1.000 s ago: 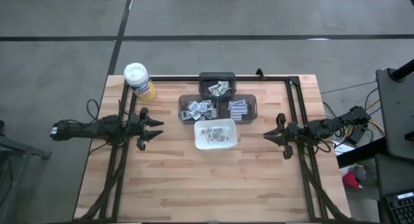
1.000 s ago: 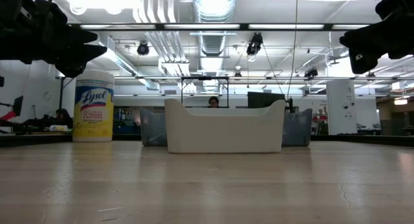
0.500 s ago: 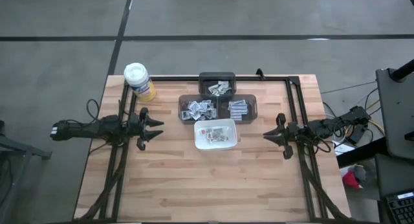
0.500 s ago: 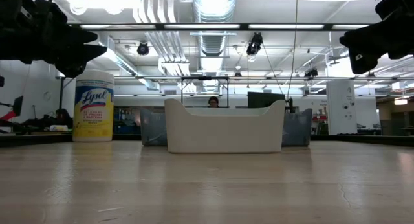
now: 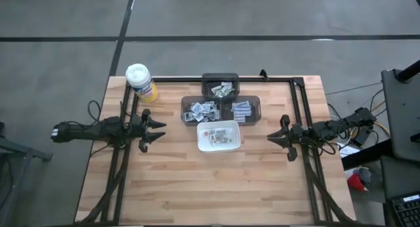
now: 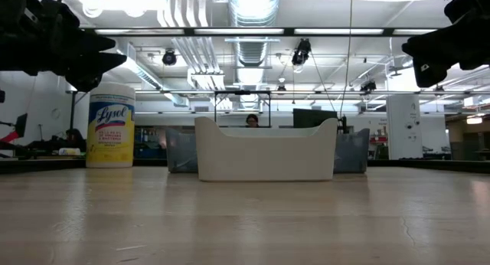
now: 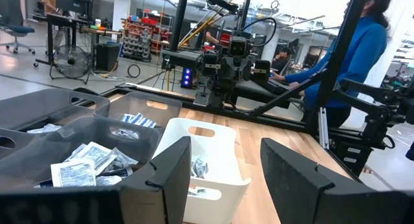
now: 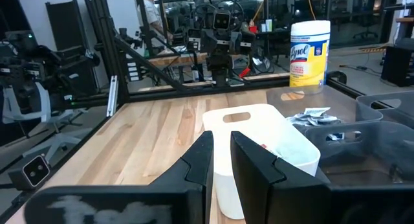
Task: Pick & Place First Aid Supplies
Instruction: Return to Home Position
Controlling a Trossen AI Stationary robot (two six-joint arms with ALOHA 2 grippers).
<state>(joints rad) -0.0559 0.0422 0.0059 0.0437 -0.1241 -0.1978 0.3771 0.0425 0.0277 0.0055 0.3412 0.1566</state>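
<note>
The wooden counter (image 5: 216,181) carries the bins and the dish in its far central part.

The left arm lies level over the counter's left edge. The left gripper (image 5: 161,130) points toward the centre, its fingers (image 7: 169,179) partly open, with nothing between them.

The right arm mirrors it at the right edge. The right gripper (image 5: 270,138) also points inward, its fingers (image 8: 197,166) drawn nearly together with only a narrow slit, and they grasp nothing.

Three dark bins (image 5: 184,110) stand grouped, two side by side and one just behind them. The white dish (image 5: 199,136) sits just in front of the pair.

A yellow canister (image 5: 141,81) with a white lid stands upright at the far left corner, apart from the bins.

The first aid packets (image 5: 201,109) lie loose inside all three bins and in the white dish. None lies on the bare wood.
</note>
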